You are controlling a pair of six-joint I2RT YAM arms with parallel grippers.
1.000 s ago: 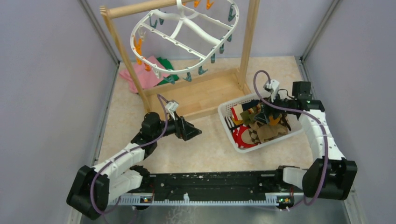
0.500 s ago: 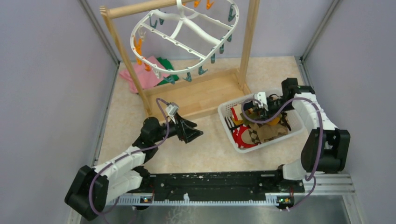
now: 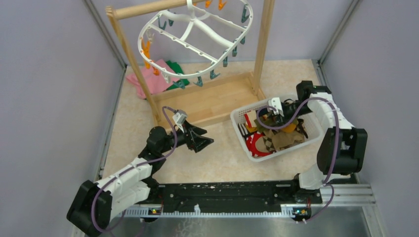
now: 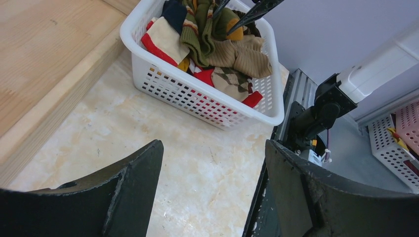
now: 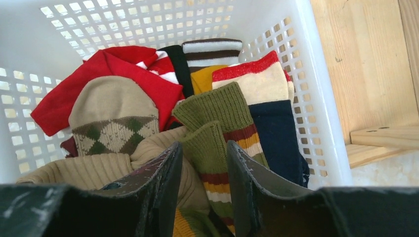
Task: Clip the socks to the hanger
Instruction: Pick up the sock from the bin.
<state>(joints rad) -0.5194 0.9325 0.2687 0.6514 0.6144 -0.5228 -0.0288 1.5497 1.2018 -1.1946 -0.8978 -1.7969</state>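
Right hand (image 5: 203,144) shifted; olive sock (image 5: 217,111) between fingers (image 5: 148,187).

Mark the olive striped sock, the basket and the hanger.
olive striped sock (image 5: 217,106): right wrist view, ribbed cuff.
basket (image 4: 178,86): left wrist view, near slotted wall.
hanger (image 3: 192,20): top external view, central struts.

Arms (image 3: 123,175): white ribbed links, black joints, looping purple cables (image 3: 337,148); tool fingers (image 5: 148,197) black, scuffed.
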